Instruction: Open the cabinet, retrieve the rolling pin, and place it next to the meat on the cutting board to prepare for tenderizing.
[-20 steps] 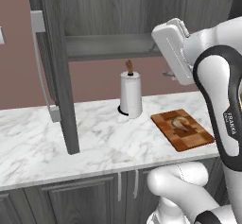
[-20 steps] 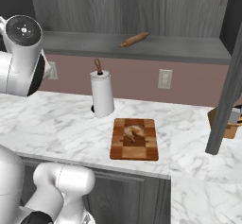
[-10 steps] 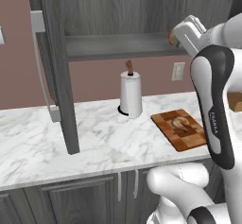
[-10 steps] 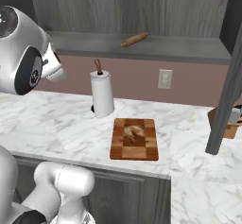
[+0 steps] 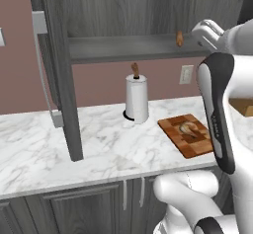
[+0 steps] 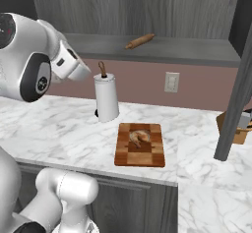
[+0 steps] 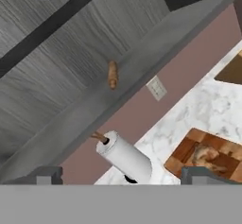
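White marble-patterned counter (image 6: 74, 138) with grey veins runs along a dusty-pink wall, above dark grey low cabinets with short silver handles (image 5: 74, 208). Over it hangs the large dark grey wood-grain wall cabinet (image 6: 147, 11), its doors swung open; one door with a long silver bar handle (image 5: 54, 70) juts out on the left. On its grey shelf (image 6: 172, 50) lies the brown wooden rolling pin (image 6: 140, 41), ahead of the fingers (image 7: 120, 176), which hold nothing and sit wide apart. Below, a white paper-towel roll on a dark stand (image 6: 106, 98) stands near the wall, left of a white wall outlet (image 6: 171, 82). Nearer lies the reddish-brown checkered wooden cutting board (image 6: 140, 151), carrying the small pale tan curled meat (image 6: 138, 137). At far right sits a plain tan wooden box (image 6: 235, 129).
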